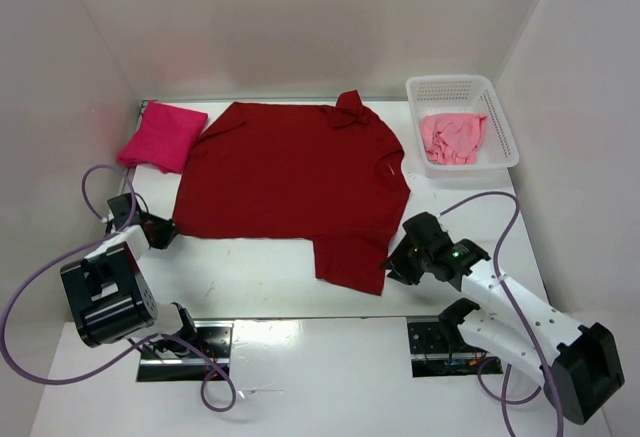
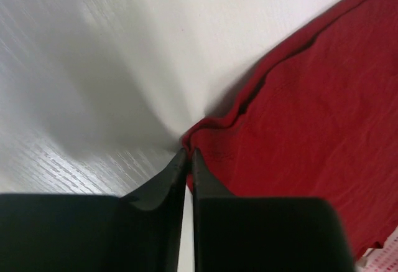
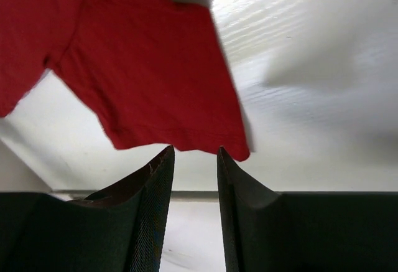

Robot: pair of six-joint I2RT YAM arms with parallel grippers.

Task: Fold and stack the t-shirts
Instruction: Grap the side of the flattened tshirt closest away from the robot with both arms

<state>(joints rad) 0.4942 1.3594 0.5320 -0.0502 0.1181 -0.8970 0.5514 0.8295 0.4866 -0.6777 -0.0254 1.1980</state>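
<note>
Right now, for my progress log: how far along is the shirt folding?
Done: the bright pink shirt lies folded at the far left. In hand: the red shirt is spread flat, the left end effector shut on its corner, the right end effector open at a sleeve hem. Left: folding it, plus the light pink shirt crumpled in the basket.

Count of items on the surface (image 1: 250, 269): t-shirts, 3 in all; 1 bright magenta-pink t-shirt (image 1: 163, 135); 1 dark red t-shirt (image 1: 290, 172); 1 light pink t-shirt (image 1: 453, 137); white mesh basket (image 1: 503, 122), 1; robot arms, 2; claws, 2, i.e. 1 left claw (image 2: 188, 155) and 1 right claw (image 3: 195, 152); fingers per claw, 2, so 4 fingers total; purple cables, 2 seen: 1 left cable (image 1: 30, 287), 1 right cable (image 1: 505, 222); surface itself, 1.
</note>
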